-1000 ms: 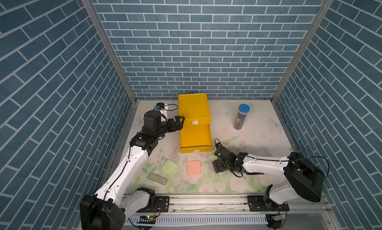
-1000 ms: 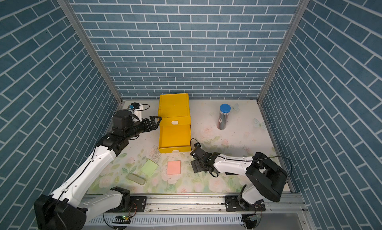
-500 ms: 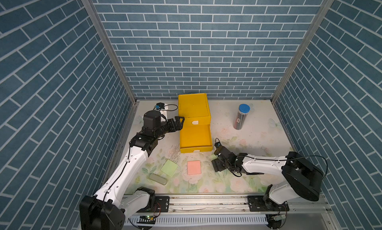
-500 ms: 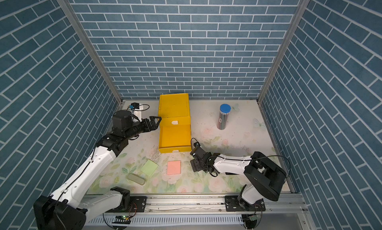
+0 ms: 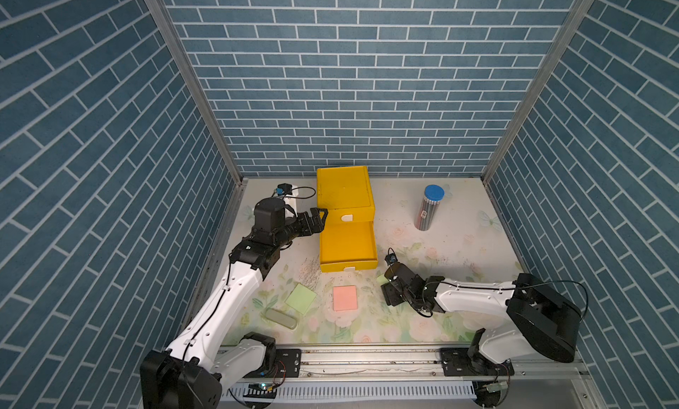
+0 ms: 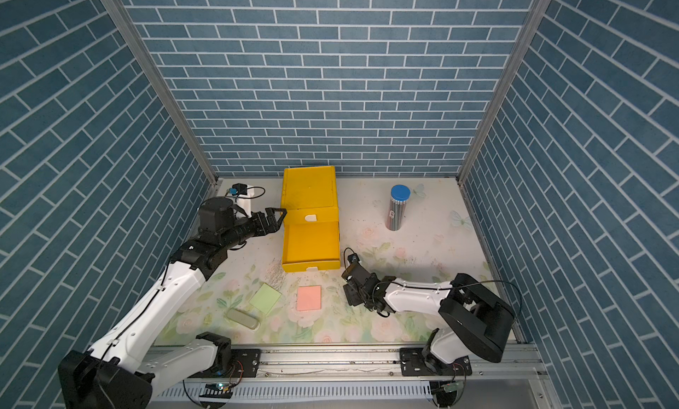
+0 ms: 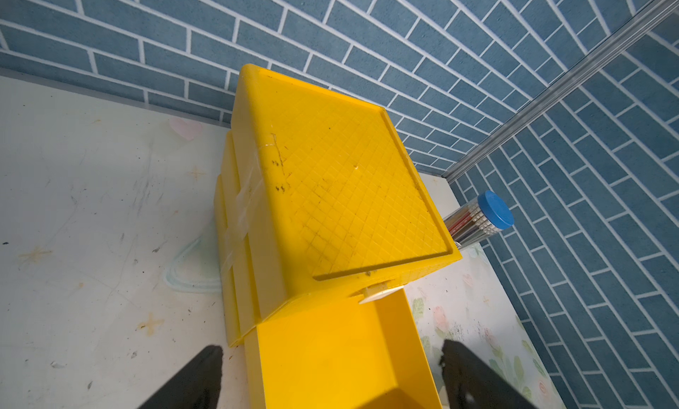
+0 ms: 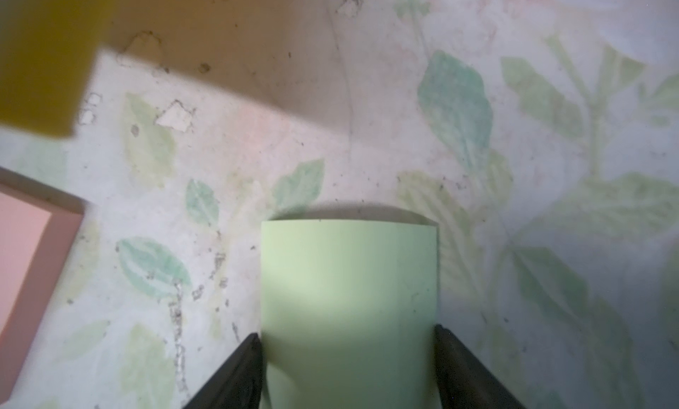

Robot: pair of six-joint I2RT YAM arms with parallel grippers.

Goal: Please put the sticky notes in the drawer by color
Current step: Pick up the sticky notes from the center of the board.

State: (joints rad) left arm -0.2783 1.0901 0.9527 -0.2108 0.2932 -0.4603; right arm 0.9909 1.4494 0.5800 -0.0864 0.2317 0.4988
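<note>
**Right tool pinches a green note near the open drawer; left tool stands wide open beside the cabinet.**

The right tool (image 8: 347, 333) sits low over the desk (image 5: 459, 249), its 2 fingers (image 8: 235, 374) pressed against opposite edges of the green note (image 8: 349, 278). The note bows up between them. Its free edge is lifted off the desk and points toward the front right corner of the open drawer (image 5: 347, 241). That drawer sits just under the shut top one and is pulled out toward the desk's front, long axis front to back. The left tool (image 5: 319, 221) holds nothing and hovers by the left side of the cabinet (image 5: 345, 194). A pink note (image 5: 344, 297) lies flat in front of the drawer, edges square to the desk front. A flat green note (image 5: 300, 298) lies to its left, turned corner-first. A case (image 5: 281, 318) lies near it, and a tube (image 5: 428, 208) stands upright at the back right.
</note>
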